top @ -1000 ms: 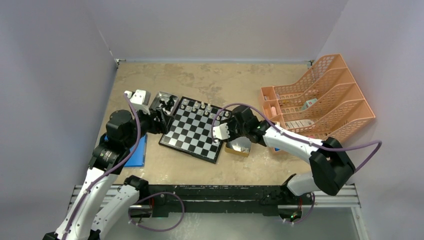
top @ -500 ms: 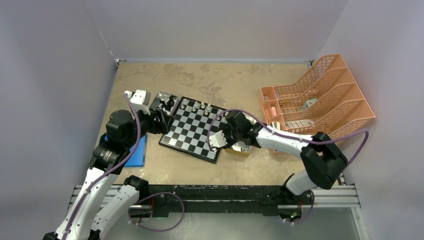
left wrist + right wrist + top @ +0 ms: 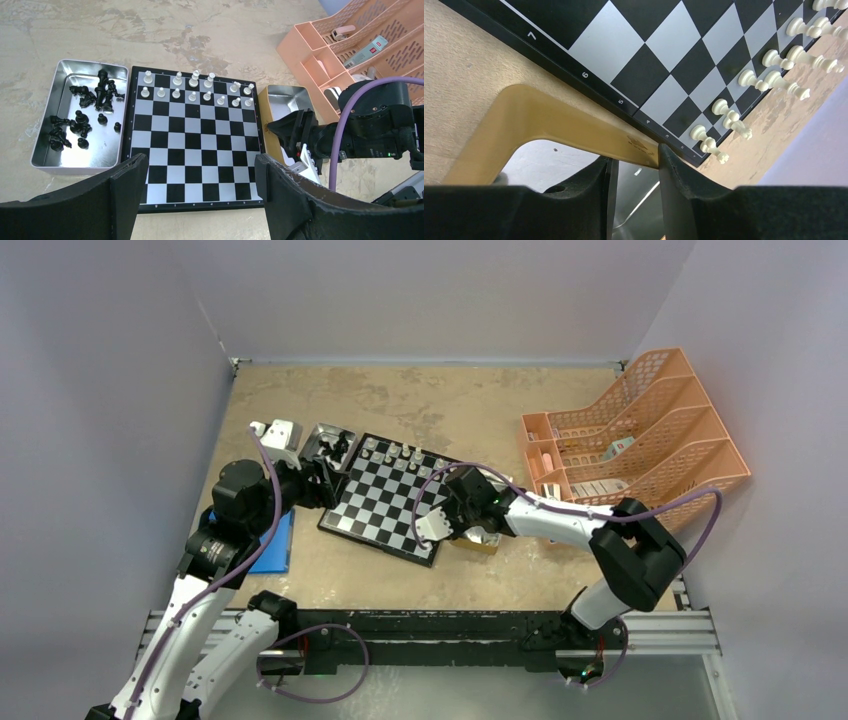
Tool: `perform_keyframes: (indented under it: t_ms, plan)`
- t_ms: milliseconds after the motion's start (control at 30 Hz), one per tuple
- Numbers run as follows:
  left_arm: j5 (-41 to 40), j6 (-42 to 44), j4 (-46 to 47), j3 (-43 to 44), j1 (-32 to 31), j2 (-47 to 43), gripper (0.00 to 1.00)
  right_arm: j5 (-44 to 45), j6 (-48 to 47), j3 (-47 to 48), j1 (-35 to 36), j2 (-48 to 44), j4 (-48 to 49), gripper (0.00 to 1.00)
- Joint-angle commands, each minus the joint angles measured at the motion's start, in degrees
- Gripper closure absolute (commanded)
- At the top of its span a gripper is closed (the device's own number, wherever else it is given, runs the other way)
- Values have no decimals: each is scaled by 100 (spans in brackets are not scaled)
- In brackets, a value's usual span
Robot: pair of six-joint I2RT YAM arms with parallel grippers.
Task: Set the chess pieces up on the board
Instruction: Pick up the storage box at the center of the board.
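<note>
the right gripper (image 3: 432,527) has come down and slid toward the near right corner of the board (image 3: 385,502), from a higher spot over the board's right edge a second ago to low over the small gold tray (image 3: 488,544) beside it, so more of that tray is now covered. the right arm (image 3: 560,523) has flattened out and its elbow (image 3: 628,558) has swung left, closer in. the purple cable (image 3: 700,502) has drawn into a shorter loop.
</note>
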Motion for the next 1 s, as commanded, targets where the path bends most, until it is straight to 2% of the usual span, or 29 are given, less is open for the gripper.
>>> perform_keyframes:
  t_ms: [0,267,500,767,967]
  plan:
    - [57,-28,269,-19,32,-18,22,76,-280,120,94,-30,-35,65]
    - [52,-28,261,-27,32,0,22,145,-281,51,162,-176,-49,72]
    - [49,-20,264,-23,32,17,22,177,-217,-54,220,-308,-67,73]
    - [9,-20,260,-19,32,11,22,187,-76,-153,243,-389,-163,79]
    - [9,-20,256,-27,32,-12,22,187,-2,-152,258,-441,-285,89]
